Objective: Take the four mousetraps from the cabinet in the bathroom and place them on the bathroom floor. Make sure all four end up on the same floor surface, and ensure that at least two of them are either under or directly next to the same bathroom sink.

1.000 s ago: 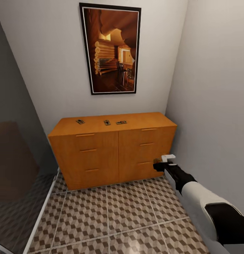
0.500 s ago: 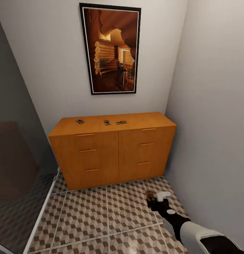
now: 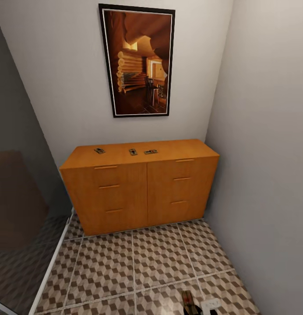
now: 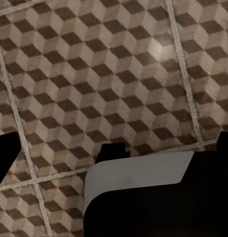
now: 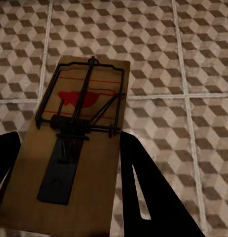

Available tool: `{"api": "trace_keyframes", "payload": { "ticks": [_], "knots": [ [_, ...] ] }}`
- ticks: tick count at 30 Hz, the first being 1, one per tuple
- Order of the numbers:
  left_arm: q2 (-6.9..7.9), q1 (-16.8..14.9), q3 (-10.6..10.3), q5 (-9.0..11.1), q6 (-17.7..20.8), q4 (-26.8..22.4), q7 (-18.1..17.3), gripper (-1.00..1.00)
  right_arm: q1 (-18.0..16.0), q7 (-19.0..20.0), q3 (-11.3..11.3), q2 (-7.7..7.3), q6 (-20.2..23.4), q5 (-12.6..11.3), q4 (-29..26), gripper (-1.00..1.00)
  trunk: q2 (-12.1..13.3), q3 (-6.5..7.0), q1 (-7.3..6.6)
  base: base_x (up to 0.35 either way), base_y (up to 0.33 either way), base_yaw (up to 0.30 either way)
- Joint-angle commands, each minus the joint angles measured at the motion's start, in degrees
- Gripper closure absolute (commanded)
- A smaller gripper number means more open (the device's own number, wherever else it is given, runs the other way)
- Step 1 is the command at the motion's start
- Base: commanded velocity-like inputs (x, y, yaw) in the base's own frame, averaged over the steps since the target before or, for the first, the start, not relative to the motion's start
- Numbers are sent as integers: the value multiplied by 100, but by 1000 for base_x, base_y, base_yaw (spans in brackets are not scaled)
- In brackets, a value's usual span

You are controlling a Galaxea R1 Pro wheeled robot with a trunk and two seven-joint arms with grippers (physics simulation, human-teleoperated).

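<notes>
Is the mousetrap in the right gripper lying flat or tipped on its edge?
Flat: the mousetrap shows its whole top face, wire frame and red spot, between the right gripper's fingers.

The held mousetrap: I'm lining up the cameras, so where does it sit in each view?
Head view: the tan wooden mousetrap at the bottom edge, right of centre.
Right wrist view: large, between the dark fingers.
Left wrist view: cannot find it.
Shared landmark: the cube-patterned tile floor.
</notes>
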Motion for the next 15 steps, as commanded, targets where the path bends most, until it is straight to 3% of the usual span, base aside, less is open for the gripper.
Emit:
{"api": "trace_keyframes", "payload": {
  "ticks": [1,4,9,13,15],
  "knots": [
    [2,0,-37,10,178,-291,50,-100,91,30,23,2,-80,-21,6,100,-2,-4,0,0,0,0],
    [-3,-4,-35,10,764,-994,52,-100,205,35,23,7,-177,-21,6,100,-2,-4,0,0,0,0],
    [-49,-94,-33,15,2279,-2441,49,-100,273,35,23,10,-230,-21,6,100,-2,-4,0,0,0,0],
    [-175,-193,-33,10,2865,-3308,48,-100,283,30,23,17,-225,-21,0,100,-2,-4,0,0,0,0],
    [-238,-210,-33,6,2975,-3569,46,-100,285,18,23,18,-217,-21,-3,100,-2,-4,0,0,0,0]
  ]
}}
